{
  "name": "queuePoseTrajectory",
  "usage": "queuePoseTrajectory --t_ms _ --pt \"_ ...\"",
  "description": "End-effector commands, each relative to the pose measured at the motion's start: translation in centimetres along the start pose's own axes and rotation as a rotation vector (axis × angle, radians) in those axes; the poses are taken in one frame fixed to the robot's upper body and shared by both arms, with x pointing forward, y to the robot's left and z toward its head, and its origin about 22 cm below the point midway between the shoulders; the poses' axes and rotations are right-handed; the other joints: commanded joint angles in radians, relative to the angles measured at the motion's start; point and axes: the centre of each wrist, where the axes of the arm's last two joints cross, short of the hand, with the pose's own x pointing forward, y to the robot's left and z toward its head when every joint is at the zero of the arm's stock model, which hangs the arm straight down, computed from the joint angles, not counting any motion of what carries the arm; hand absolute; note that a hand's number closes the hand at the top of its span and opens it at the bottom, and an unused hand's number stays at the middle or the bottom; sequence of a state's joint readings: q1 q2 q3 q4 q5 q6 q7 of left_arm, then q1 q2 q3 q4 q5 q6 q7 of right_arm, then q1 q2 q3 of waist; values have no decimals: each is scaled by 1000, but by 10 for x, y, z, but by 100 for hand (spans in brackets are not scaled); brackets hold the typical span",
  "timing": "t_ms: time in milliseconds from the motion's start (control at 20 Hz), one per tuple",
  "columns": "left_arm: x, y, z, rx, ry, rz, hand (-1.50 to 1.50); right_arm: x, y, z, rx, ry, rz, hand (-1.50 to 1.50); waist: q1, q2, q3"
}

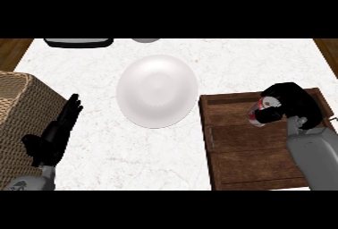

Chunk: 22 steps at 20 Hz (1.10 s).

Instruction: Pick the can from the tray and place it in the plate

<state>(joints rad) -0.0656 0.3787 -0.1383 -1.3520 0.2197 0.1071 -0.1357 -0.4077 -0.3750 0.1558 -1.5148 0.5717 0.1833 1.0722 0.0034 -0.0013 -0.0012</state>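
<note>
Fingers [71,107] of the left hand [56,134] lie straight and together, pointing toward the far edge of the desk [251,62]. That hand rests near the desk's left edge, just beside a wicker basket [23,112] that runs out of view at the left, and it holds nothing.

Near the middle of the desk sits the white plate [157,91], bare, its right rim just short of the tray's far left corner.

On the right, the wooden tray [254,156] occupies the near right part of the desk. Over its far right corner the right hand [290,105] has its fingers curled round the can [262,111], which shows as a red and white patch at the hand's left side. The can looks tilted, its pale top turned up and toward the plate, though the hand hides most of its body, so I cannot be sure of its long axis, nor whether its base touches the tray floor or has lifted off.

The relation the next move turns on, as I judge it: the plate lies to the left of the held can and slightly farther from the robot, with the tray's left wall between them. The right hand is the one carrying.

At the far edge of the desk, a dark object [78,42] and a grey one [145,40] are cut off and cannot be made out.
</note>
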Motion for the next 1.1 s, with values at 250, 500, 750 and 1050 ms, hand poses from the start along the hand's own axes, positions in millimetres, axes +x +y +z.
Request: queuePoseTrajectory --t_ms 250,500,750,1050 --pt "1 9 -2 1 0 12 0 6 42 34 -46 64 -25 150 -8 -1 1" --pt "-17 9 17 62 52 -3 0 -23 118 73 -48 244 -120 150 -77 -25 -3" --pt "-15 14 15 62 53 -4 0 -13 136 120 -264 163 -97 150 -76 -30 -7" --pt "-14 18 19 46 37 -16 0 -14 145 172 -411 107 -93 150 -50 -25 -4"
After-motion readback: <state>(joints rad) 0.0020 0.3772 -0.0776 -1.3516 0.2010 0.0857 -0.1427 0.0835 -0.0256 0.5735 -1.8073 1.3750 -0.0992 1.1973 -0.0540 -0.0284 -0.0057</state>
